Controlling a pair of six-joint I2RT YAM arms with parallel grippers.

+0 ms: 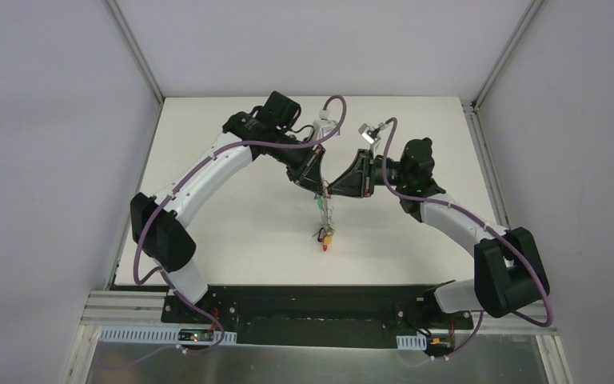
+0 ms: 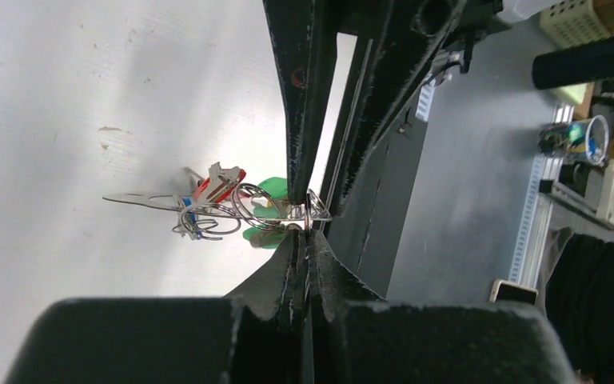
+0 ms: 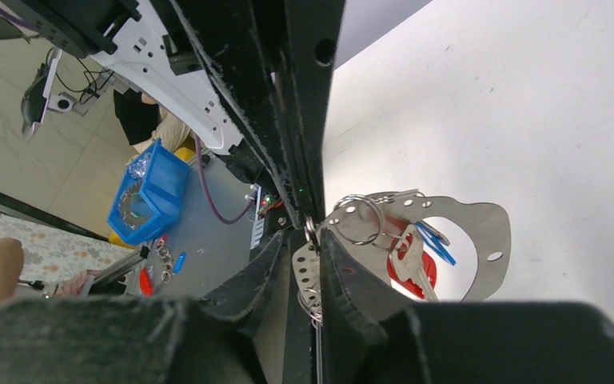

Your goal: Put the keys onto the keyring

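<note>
Both grippers meet above the middle of the white table (image 1: 232, 232). My left gripper (image 1: 318, 184) (image 2: 307, 234) is shut, its tips pinching a small split ring (image 2: 309, 214) of the key bunch. Keys with red (image 2: 217, 186), green (image 2: 270, 192) and blue tags hang beside it. In the right wrist view the keyring (image 3: 496, 240) is a flat grey perforated band, curved into a loop. A small metal ring is between the jaws of my right gripper (image 1: 330, 192) (image 3: 308, 240), which stand slightly open, with a gap on the left side. A silver key on a red tag (image 3: 425, 268) and a blue tag (image 3: 436, 244) hang from rings on the band.
Grey walls and metal posts enclose the table on three sides. Beyond the near edge lie a grey floor plate, a blue bin (image 3: 148, 200) and a cup with clutter (image 2: 592, 140). The arms' cables loop over the far half of the table.
</note>
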